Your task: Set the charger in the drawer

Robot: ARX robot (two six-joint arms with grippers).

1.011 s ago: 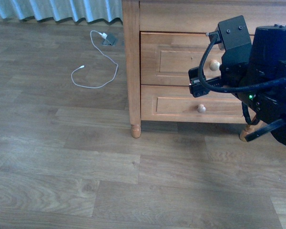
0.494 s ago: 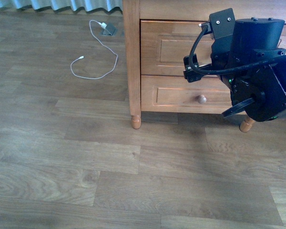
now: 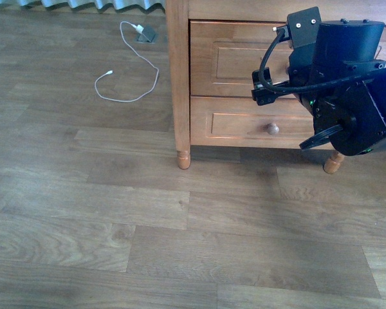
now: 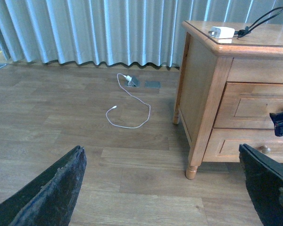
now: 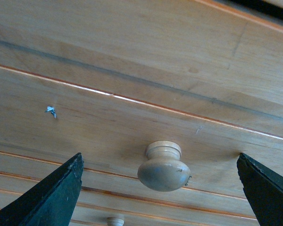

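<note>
While the drawer (image 3: 231,61) is shut, the right gripper (image 3: 262,90) faces its knob (image 5: 163,168).

The right fingers (image 5: 52,197) stand apart with the pale knob between them, not yet clamped, so the pull looks like the step in hand. The charger (image 4: 221,32) lies on the nightstand top (image 4: 273,41) near its front left corner, above the right gripper, with its long axis along the front edge and its black cable trailing right. The left gripper (image 4: 160,148) hangs well apart to the left, fingers spread and empty; it seems better placed to fetch the charger.
</note>
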